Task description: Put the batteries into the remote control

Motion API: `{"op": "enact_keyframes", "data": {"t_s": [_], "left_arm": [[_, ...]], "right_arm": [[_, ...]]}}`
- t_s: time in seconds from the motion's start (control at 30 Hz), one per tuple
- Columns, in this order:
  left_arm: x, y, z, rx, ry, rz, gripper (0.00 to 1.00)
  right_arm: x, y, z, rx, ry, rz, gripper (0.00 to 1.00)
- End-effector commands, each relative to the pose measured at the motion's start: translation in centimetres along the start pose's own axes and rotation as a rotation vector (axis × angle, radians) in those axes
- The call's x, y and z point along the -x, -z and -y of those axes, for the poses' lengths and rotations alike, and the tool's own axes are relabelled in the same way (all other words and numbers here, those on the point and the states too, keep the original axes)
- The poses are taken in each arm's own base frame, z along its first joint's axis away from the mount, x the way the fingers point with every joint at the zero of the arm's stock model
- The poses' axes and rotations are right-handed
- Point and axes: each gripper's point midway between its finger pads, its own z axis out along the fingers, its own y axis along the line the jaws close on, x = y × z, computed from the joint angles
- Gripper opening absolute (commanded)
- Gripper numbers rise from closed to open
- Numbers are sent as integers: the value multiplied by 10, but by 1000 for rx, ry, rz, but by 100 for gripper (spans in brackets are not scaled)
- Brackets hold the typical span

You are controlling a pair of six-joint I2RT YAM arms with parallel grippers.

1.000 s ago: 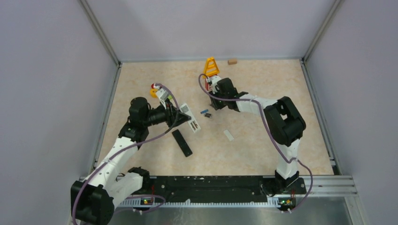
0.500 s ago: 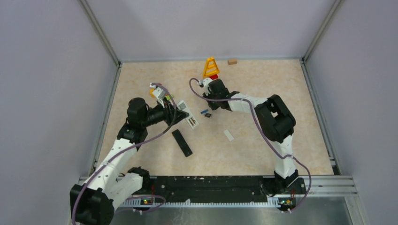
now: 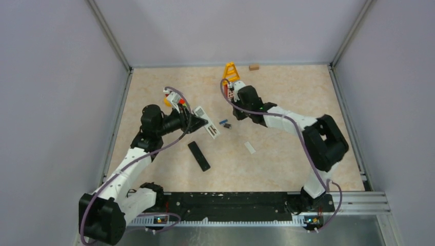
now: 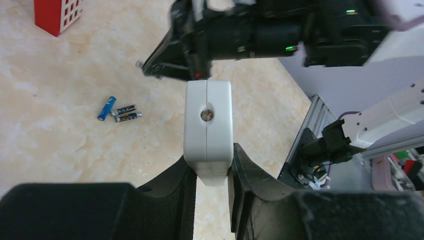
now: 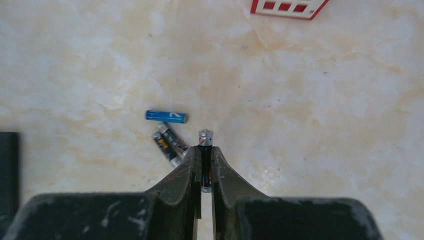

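My left gripper (image 4: 210,161) is shut on one end of the white remote control (image 4: 207,115), which it holds off the table (image 3: 287,97); the remote (image 3: 206,123) also shows in the top view. My right gripper (image 5: 205,151) is shut on one dark battery (image 5: 205,136), whose silvery plus end pokes out past the fingertips. On the table just left of it lie a blue battery (image 5: 166,116) and two dark ones (image 5: 169,142) side by side. The same loose batteries (image 3: 224,123) sit between the two arms.
A black flat cover (image 3: 199,156) lies near the left arm, and a small white strip (image 3: 249,147) lies to its right. An orange triangular toy (image 3: 231,72), a red block (image 4: 57,15) and a small wooden block (image 3: 253,66) stand toward the back.
My right gripper has closed on a dark battery beside the loose ones while its arm shifted. The left arm moved slightly, still holding the remote.
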Motion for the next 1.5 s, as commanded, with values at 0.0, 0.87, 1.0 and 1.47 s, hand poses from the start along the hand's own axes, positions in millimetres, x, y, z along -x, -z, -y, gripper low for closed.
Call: {"op": "enact_keyframes", "data": {"t_s": [0.0,0.87,1.0,1.47], "left_arm": [[16,-12,11,-90,85,33,0],[58,-13,52,-281,302,116,0],[65,-11,58,-309,317,140,0],[78,-8,63,-316,336,196,0]], "right_arm": [[87,91,-23,125,-157,305,4],[104,225,-139,549,-16,551,6],[103,225,-140,557,-24,546,6],[93,218,-143,554,-16,518,11]]}}
